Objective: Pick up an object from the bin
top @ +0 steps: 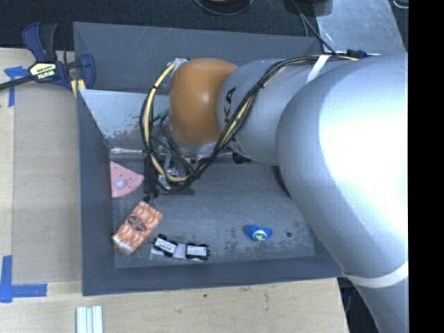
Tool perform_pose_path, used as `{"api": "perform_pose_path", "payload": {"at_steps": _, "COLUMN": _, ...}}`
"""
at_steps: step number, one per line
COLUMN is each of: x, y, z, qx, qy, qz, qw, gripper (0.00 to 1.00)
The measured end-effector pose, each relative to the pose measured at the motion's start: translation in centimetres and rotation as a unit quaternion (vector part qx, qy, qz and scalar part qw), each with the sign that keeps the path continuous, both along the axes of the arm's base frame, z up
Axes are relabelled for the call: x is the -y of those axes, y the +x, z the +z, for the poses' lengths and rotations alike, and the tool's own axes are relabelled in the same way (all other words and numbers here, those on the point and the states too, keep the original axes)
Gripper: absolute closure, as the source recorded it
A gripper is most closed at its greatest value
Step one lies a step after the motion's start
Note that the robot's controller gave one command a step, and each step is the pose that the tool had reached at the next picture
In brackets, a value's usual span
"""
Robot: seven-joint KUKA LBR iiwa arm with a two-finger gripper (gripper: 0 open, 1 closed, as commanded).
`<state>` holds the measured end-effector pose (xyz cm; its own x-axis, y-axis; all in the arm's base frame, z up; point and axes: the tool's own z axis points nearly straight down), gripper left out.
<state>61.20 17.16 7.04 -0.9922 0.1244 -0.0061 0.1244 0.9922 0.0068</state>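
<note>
- A flat pink wedge (125, 180) is lying on the floor of the bin (96, 241), in its left part, close to the left wall.
- The gripper (159, 182) is hanging just to the right of the wedge, very near its right-hand edge. I cannot tell whether they are touching.
- I also cannot tell whether the gripper is spread or pressed together, because the wrist is hiding it from above. Nothing is showing in its grasp.
- Judging by closeness alone, the wedge is looking like the likeliest pick. It is lying to the left of the gripper, so a short shift leftward would be bringing the gripper over it.
- An orange-and-white packet (137, 227) is lying just below the wedge. Its long axis is running from lower left to upper right, with the upper end pointing toward the gripper.
- A small black-and-white piece (179, 250) is lying along the bin's near edge, right of the packet.
- A small blue piece (258, 234) is sitting well apart, to the right.
- The arm (333, 151) is reaching in from the right, with an orange cover (198, 99) and looped cables (149, 109) at its wrist.
</note>
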Motion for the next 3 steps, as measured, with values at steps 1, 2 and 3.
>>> {"api": "perform_pose_path", "payload": {"at_steps": 1, "x": 0.4, "y": -1.0, "z": 0.1, "qx": -0.0021, "qy": -0.002, "qz": -0.013, "qw": 0.9999, "gripper": 1.00}}
{"api": "perform_pose_path", "payload": {"at_steps": 2, "x": 0.4, "y": -1.0, "z": 0.1, "qx": -0.0021, "qy": -0.002, "qz": -0.013, "qw": 0.9999, "gripper": 1.00}}
{"api": "perform_pose_path", "payload": {"at_steps": 3, "x": -0.4, "y": -1.4, "z": 9.4, "qx": -0.0027, "qy": -0.002, "qz": -0.006, "qw": 1.0000, "gripper": 1.00}}
